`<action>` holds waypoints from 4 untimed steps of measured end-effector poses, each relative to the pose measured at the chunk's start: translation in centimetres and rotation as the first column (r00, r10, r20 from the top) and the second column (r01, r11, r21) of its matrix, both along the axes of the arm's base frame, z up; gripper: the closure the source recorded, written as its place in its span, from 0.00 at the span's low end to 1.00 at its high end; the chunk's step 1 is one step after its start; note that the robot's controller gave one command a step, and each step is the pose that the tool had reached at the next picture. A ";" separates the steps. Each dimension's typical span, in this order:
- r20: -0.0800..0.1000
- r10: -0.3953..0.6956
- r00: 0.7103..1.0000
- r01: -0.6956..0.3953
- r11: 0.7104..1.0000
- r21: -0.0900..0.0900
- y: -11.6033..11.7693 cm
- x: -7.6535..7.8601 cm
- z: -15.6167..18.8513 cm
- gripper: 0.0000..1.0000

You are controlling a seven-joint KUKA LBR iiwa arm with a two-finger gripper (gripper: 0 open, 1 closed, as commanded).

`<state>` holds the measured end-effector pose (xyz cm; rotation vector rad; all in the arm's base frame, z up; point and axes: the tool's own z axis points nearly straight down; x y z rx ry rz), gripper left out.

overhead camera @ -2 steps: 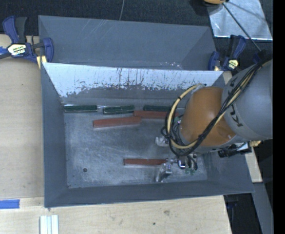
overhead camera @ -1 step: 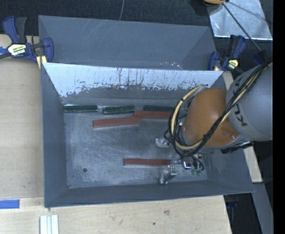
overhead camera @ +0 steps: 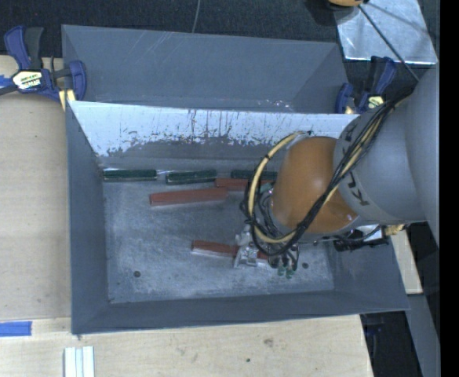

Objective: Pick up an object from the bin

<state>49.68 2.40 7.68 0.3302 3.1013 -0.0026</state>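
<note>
My gripper (overhead camera: 249, 256) is down near the bin floor in the front right part, mostly covered by the arm's orange dome and cables. A short reddish-brown flat block (overhead camera: 211, 248) lies on the floor just to its left, with its right end reaching the gripper. Whether the gripper holds that end is hidden. A longer reddish-brown bar (overhead camera: 188, 198) lies further back, to the upper left of the gripper.
Three dark green bars (overhead camera: 129, 175) (overhead camera: 191, 177) lie end to end along the foot of the back wall, with another reddish piece (overhead camera: 231, 184) beside them. The arm covers the bin's right side.
</note>
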 end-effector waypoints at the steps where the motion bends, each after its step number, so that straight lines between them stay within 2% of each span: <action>1: 0.000 0.000 1.000 0.000 1.000 0.000 0.0 0.0 0.0 1.00; 2: -0.003 0.000 1.000 0.000 1.000 0.000 0.0 0.0 0.3 1.00; 4: -0.026 0.002 1.000 -0.002 1.000 0.003 0.1 -0.4 1.6 1.00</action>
